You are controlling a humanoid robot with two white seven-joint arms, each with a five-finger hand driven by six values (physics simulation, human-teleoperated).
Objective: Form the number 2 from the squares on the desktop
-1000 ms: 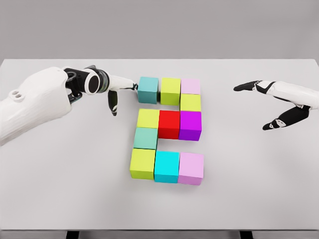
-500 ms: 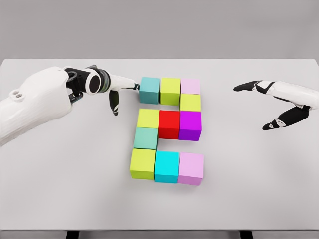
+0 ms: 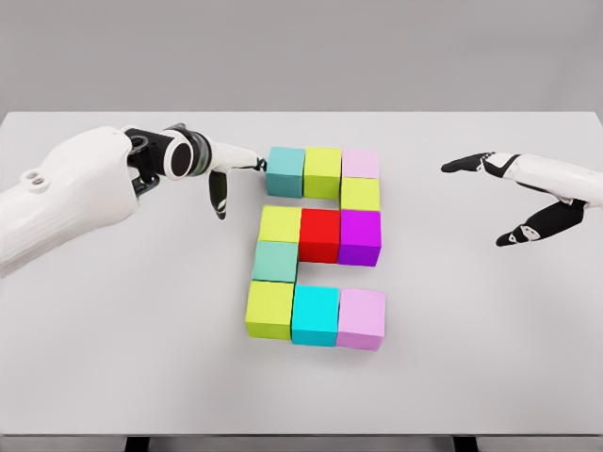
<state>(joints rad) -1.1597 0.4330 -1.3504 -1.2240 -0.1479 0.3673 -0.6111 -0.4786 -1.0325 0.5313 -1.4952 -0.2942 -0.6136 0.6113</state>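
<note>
Squares (image 3: 316, 245): coloured, rigid, seemingly light, mid-desk (image 3: 113, 358), forming a 2. Teal top-left square (image 3: 285, 170) met left robot hand (image 3: 224, 174) fingertips, spread, empty; best pushed on flat sides. Right robot hand (image 3: 513, 198) spread, well apart.

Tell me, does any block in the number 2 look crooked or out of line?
Nothing stands out. The blocks sit close together in rows forming a 2. The left hand reaches the top-left teal block with a fingertip.
</note>
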